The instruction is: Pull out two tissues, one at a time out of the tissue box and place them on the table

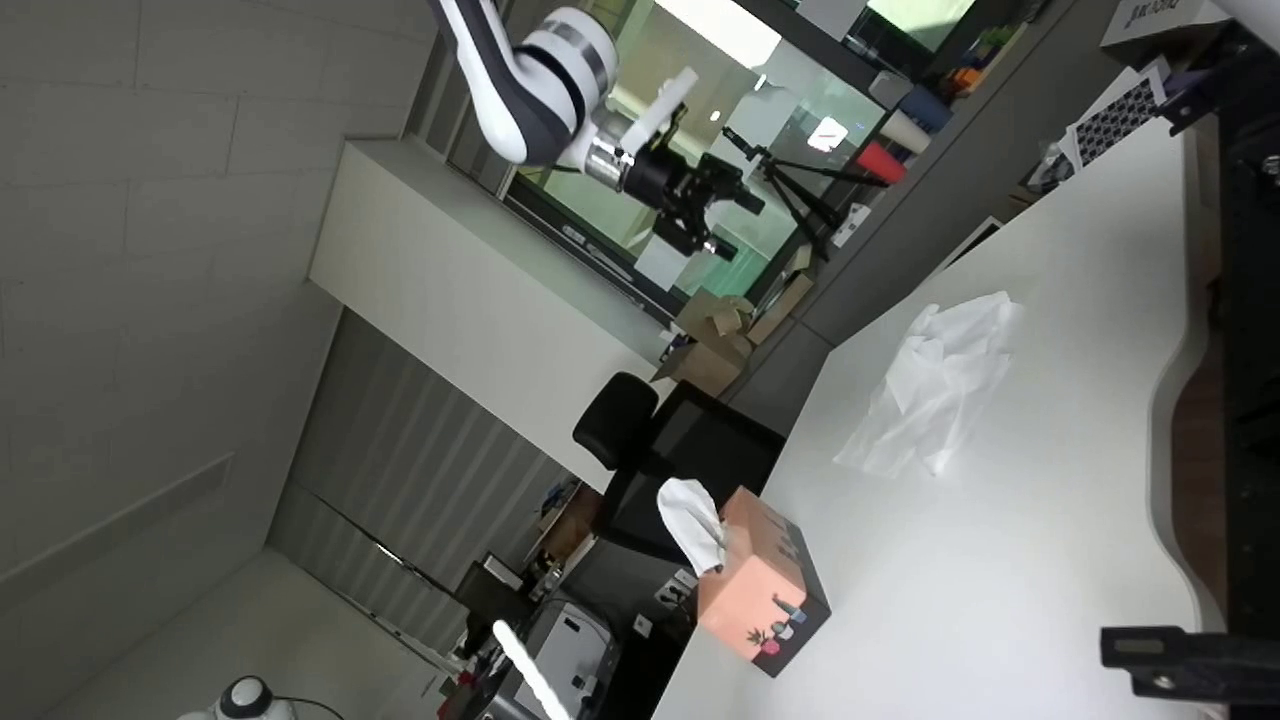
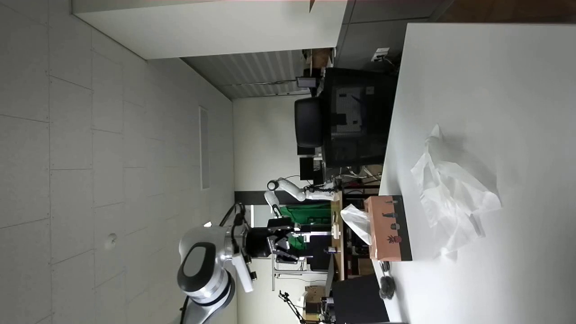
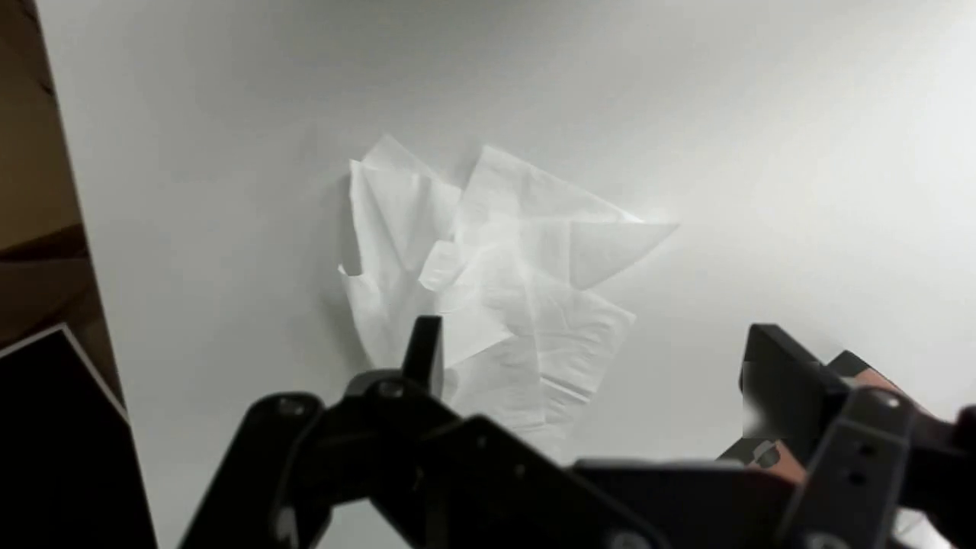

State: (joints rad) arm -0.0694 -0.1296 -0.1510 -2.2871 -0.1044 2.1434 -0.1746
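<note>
White crumpled tissues (image 1: 930, 390) lie on the white table (image 1: 1050, 560). They also show in an exterior view (image 2: 454, 193) and the wrist view (image 3: 488, 274); overlapping layers hide how many sheets there are. The tissue box (image 1: 755, 590), pinkish-orange with a dark patterned base, stands near the table edge, also in an exterior view (image 2: 389, 229). A white tuft (image 1: 690, 525) sticks out of its slot. In the wrist view the box (image 3: 784, 462) is mostly hidden behind the right finger. My gripper (image 3: 597, 335) is open and empty, high above the table in both exterior views (image 1: 740, 228) (image 2: 292, 243).
Both exterior pictures are turned sideways. A black chair (image 1: 700, 460) stands beyond the table edge. A dark bar (image 1: 1190, 660) reaches over the table's near side. A small dark fuzzy thing (image 2: 387, 288) lies beside the box. A black panel (image 3: 61, 450) shows past the table edge.
</note>
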